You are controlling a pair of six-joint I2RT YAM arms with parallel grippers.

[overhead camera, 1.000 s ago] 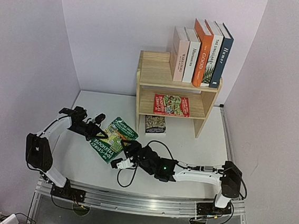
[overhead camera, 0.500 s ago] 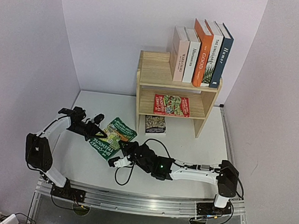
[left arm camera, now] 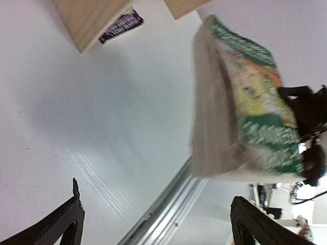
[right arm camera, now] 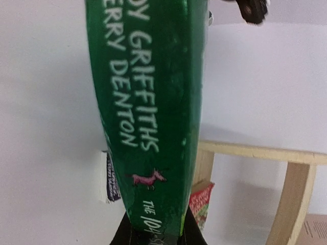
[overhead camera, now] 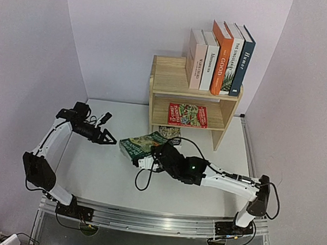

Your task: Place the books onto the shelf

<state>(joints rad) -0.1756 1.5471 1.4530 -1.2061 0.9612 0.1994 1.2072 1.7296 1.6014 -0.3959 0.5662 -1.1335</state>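
Note:
The wooden shelf [overhead camera: 167,76] stands at the back with several books [overhead camera: 219,57] upright on its top. A red paperback [overhead camera: 187,115] lies on its lower tier. A dark paperback [overhead camera: 169,133] lies on the table under it. My right gripper [overhead camera: 155,156] is shut on the spine end of a green paperback [overhead camera: 143,144], holding it off the table just left of the shelf; in the right wrist view the green spine [right arm camera: 148,102] rises from my fingers [right arm camera: 190,232]. My left gripper [overhead camera: 108,130] stands open and empty to the left of the green paperback [left arm camera: 240,112].
Lilac walls close in the table [overhead camera: 106,175] at the left, back and right. A metal rail [overhead camera: 154,220] runs along the near edge. A black cable [overhead camera: 141,181] loops beneath the right wrist. The shelf's leg [left arm camera: 87,20] and the dark paperback [left arm camera: 120,25] show far off in the left wrist view.
My left gripper opened, let go of the green paperback and drew back left. My right gripper closed on it, lifted it and carried it toward the shelf.

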